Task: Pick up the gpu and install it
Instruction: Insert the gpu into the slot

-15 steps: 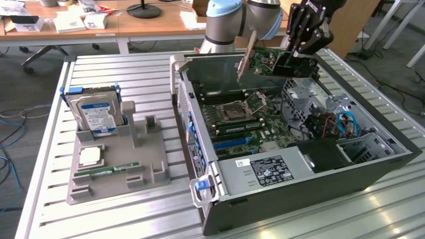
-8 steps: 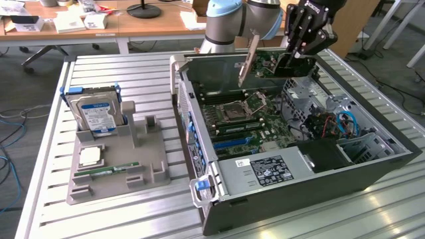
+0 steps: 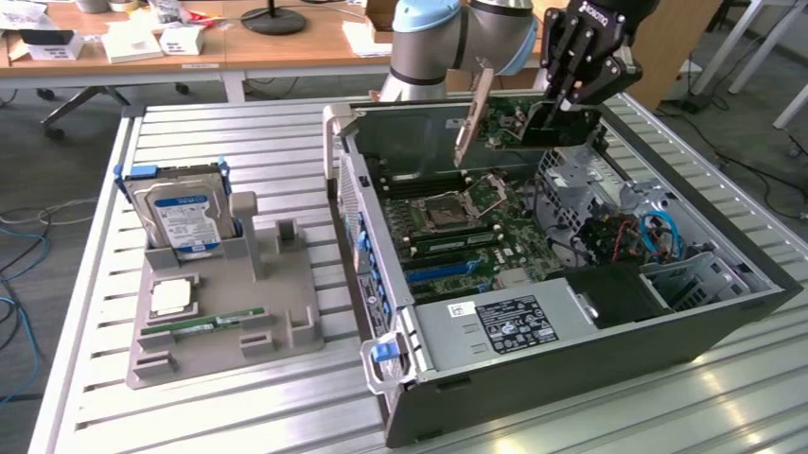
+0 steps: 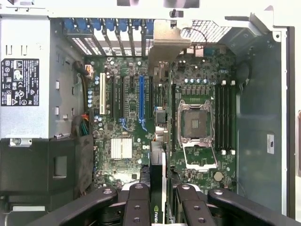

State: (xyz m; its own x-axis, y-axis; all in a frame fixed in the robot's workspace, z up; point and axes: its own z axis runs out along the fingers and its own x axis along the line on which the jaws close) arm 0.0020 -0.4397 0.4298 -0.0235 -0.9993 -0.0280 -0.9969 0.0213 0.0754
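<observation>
**Card held over the open case**

The gripper (image 3: 565, 106) is clamped on the gpu (image 3: 520, 128), its fingers (image 4: 137, 203) pressed against both faces of the card. The card hangs on edge above the far part of the open computer case (image 3: 707, 312), clear of the motherboard (image 3: 470, 236) below it. Its silver end bracket (image 3: 475, 113) points toward the exterior view's left, next to the case's rear wall.

In the wrist view the gpu (image 4: 158, 165) is seen edge-on, running over the board between the blue slot (image 4: 141, 96) and the CPU socket (image 4: 195, 125). It seems to line up with the black slot just beside the blue one, though the angle makes that hard to confirm. The power supply (image 3: 505, 322) sits at the near end of the case.

On the slatted metal table (image 3: 227, 132), at the exterior view's left and well apart from the case, is a grey holder (image 3: 288, 284). A hard drive (image 3: 184, 219) stands upright at its far end, with a processor chip (image 3: 173, 298) and a green RAM stick (image 3: 202, 324) lying nearer.
</observation>
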